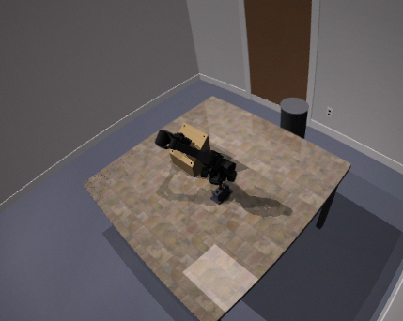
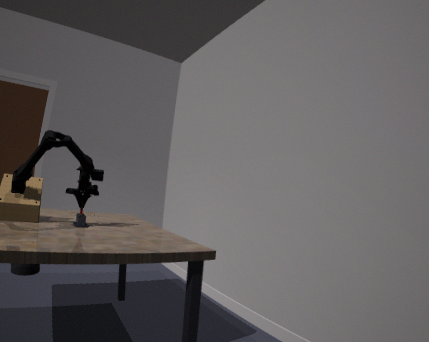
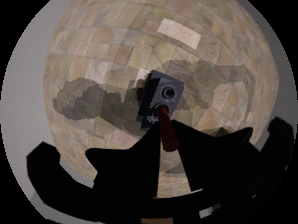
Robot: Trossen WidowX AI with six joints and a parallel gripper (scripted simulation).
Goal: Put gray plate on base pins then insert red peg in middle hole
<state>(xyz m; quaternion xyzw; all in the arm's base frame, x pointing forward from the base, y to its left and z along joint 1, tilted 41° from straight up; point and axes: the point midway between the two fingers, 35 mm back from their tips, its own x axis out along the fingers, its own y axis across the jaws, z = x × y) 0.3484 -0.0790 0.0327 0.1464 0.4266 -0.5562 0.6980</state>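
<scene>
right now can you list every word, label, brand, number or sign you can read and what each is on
There are none that I can read.
The red peg, the tan block and the door show no lettering.
The gripper is too dark to tell whether it bears any marking.
</scene>
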